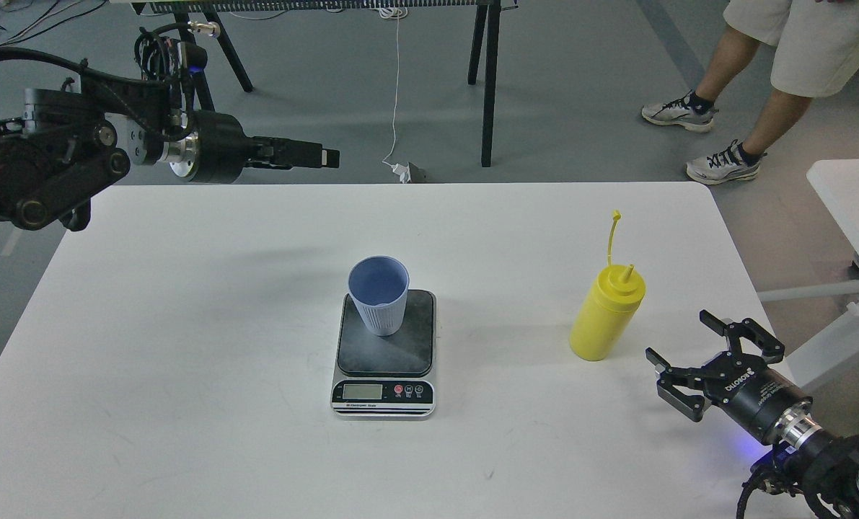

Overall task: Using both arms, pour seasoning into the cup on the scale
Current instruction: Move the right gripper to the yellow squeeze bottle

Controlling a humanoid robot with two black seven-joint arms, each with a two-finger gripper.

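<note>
Seasoning sits in the yellow plastic squeeze bottle [606, 313], upright on the right half of the white tabletop [184, 324], with its pointed nozzle bare and its thin tethered cap strap standing up above it. The small light-blue tapered plastic cup [379, 294] stands at the far-middle part of the dark grey platform of the flat rectangular digital kitchen scale [384, 353], near the tabletop's middle and well apart from the bottle.

The bottle looks light and soft-walled, so a hard pinch would likely squirt its contents early. The smooth plastic may also slip. The safest hold seems to be around the straight middle of the body, below the shoulder and clear of the strap. The cup looks light and easy to tip, and its ribbed outside should give some grip if it is steadied at mid-height.

The right end effector [691, 368] hovers low near the right front of the tabletop, just beside the bottle's near-right side, with its two fingers spread wide and holding nothing. The left end effector [314, 155] is raised beyond the far-left edge of the tabletop and points right. It is seen edge-on, so I cannot tell whether it is open or closed.

White lettering on the right end effector's body is upside down and appears to read "ROBOTIQ". The scale's silver front carries small print below its LCD display that is too small to read.
</note>
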